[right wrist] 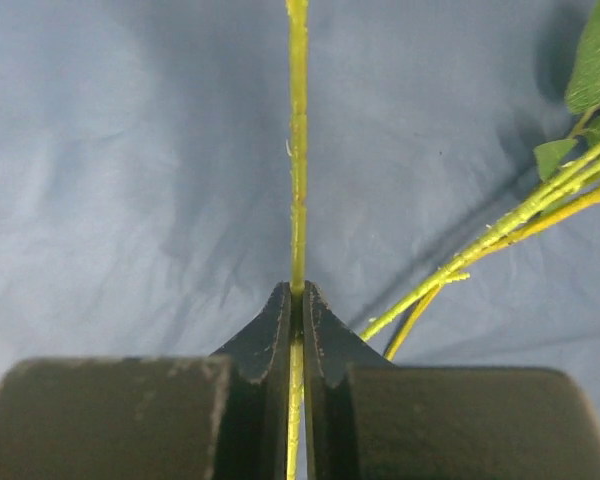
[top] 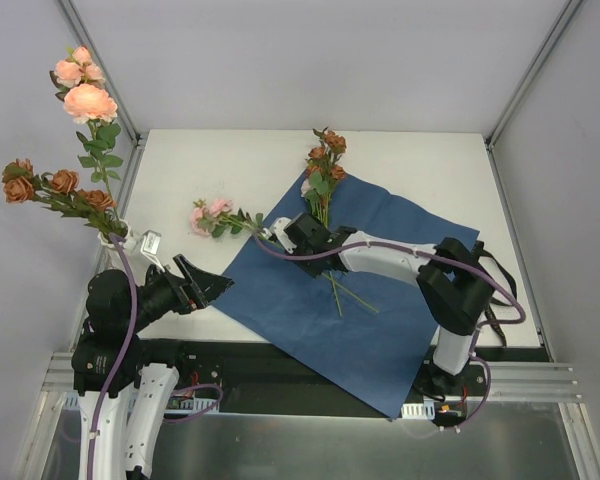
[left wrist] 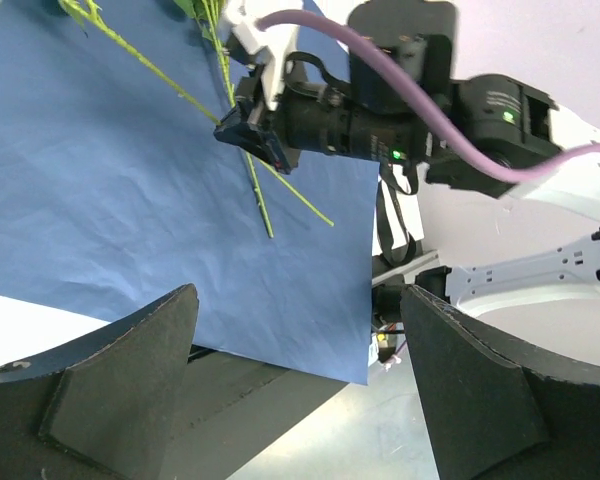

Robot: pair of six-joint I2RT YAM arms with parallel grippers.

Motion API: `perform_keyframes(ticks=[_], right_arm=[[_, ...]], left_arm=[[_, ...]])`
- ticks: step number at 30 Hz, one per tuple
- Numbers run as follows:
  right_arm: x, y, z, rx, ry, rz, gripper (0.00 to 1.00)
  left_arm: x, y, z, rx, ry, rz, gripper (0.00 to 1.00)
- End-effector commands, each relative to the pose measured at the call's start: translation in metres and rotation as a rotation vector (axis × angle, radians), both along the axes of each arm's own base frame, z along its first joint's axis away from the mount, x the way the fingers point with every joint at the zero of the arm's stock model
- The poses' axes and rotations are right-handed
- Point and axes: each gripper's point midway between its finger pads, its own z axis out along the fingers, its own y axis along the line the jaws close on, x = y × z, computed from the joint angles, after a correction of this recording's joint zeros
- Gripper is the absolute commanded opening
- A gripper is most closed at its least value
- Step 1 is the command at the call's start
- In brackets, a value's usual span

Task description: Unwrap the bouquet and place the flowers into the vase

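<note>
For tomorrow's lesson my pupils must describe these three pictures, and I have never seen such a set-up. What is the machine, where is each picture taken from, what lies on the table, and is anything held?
These are two robot arms bolted at the near edge of a white table. The wide picture looks down from above and behind them; the other two come from a camera on each wrist, showing its own black fingers. A sheet of blue paper lies spread on the table, with rust-orange roses lying partly on it. At the left edge peach and rust-orange roses stand upright. The right gripper is shut on one thin green stem; the left gripper is open and empty.
</note>
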Motion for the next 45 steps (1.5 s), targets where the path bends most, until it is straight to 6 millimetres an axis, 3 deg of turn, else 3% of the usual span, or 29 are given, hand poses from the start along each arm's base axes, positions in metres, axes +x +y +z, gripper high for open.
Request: perform_keyframes(ticks=[1, 3, 4, 6, 9, 14, 15, 21, 24, 31, 32, 34, 35, 37, 38, 39, 45], right_arm=[[-0.008, 0.003, 0.067, 0.149, -0.087, -0.032, 0.01], [-0.022, -0.001, 0.069, 0.210, -0.042, -0.068, 0.01], [-0.028, 0.000, 0.086, 0.281, -0.048, -0.076, 0.01], [-0.048, -0.001, 0.096, 0.388, 0.010, -0.100, 0.01], [-0.064, 0.001, 0.116, 0.537, 0.050, -0.140, 0.01], [-0.085, -0.010, 0.124, 0.651, 0.092, -0.194, 0.01], [-0.088, -0.013, 0.136, 0.692, 0.081, -0.191, 0.01], [-0.098, -0.027, 0.162, 0.778, 0.040, -0.172, 0.01], [-0.100, -0.032, 0.171, 0.782, 0.021, -0.163, 0.01], [-0.105, -0.032, 0.185, 0.823, 0.031, -0.155, 0.01], [-0.106, -0.031, 0.184, 0.823, 0.039, -0.154, 0.01], [-0.108, -0.032, 0.187, 0.838, 0.045, -0.157, 0.01], [-0.109, -0.032, 0.188, 0.840, 0.046, -0.156, 0.01], [-0.110, -0.033, 0.192, 0.856, 0.048, -0.164, 0.01], [-0.111, -0.033, 0.194, 0.862, 0.051, -0.161, 0.01], [-0.112, -0.034, 0.198, 0.878, 0.052, -0.161, 0.01], [-0.123, -0.038, 0.215, 0.938, 0.065, -0.138, 0.00]], left_arm=[[-0.003, -0.005, 0.021, -0.047, -0.054, -0.025, 0.82], [-0.004, -0.008, 0.020, -0.065, -0.043, -0.038, 0.82], [-0.003, -0.008, 0.022, -0.072, -0.051, -0.038, 0.82], [-0.002, -0.010, 0.022, -0.097, -0.040, -0.045, 0.82], [0.001, -0.013, 0.026, -0.137, -0.051, -0.048, 0.82], [0.007, -0.016, 0.034, -0.190, -0.060, -0.057, 0.82], [0.008, -0.016, 0.034, -0.194, -0.059, -0.059, 0.82], [0.017, -0.017, 0.039, -0.226, -0.068, -0.052, 0.81], [0.025, -0.018, 0.042, -0.235, -0.061, -0.053, 0.81], [0.049, -0.024, 0.067, -0.209, -0.117, -0.076, 0.74], [0.045, -0.034, 0.073, -0.195, -0.144, -0.124, 0.75], [0.059, -0.041, 0.072, -0.154, -0.149, -0.106, 0.75], [0.047, -0.062, 0.073, -0.147, -0.155, -0.195, 0.75], [0.052, -0.079, 0.067, -0.102, -0.149, -0.223, 0.75], [0.062, -0.080, 0.071, -0.063, -0.193, -0.174, 0.75], [0.057, -0.094, 0.070, -0.046, -0.205, -0.213, 0.75], [0.075, -0.128, 0.072, -0.002, -0.272, -0.234, 0.68]])
